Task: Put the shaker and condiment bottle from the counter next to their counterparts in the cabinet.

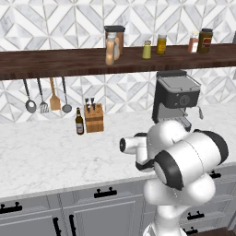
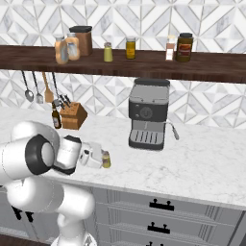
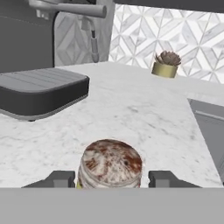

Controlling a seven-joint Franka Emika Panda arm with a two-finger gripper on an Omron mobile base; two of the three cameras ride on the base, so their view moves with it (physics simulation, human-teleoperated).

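A dark grey boxy espresso machine stands up-left of the fingertips, and a small succulent in a brass pot sits far beyond them, up-right.

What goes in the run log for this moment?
phase: grasping | end effector: straddling shaker on counter | grip: unconfirmed | twin shaker: on cabinet

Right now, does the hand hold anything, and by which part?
The hand has its fingers on either side of the shaker, just below the cap, on the counter. Whether they actually grip it cannot be told.
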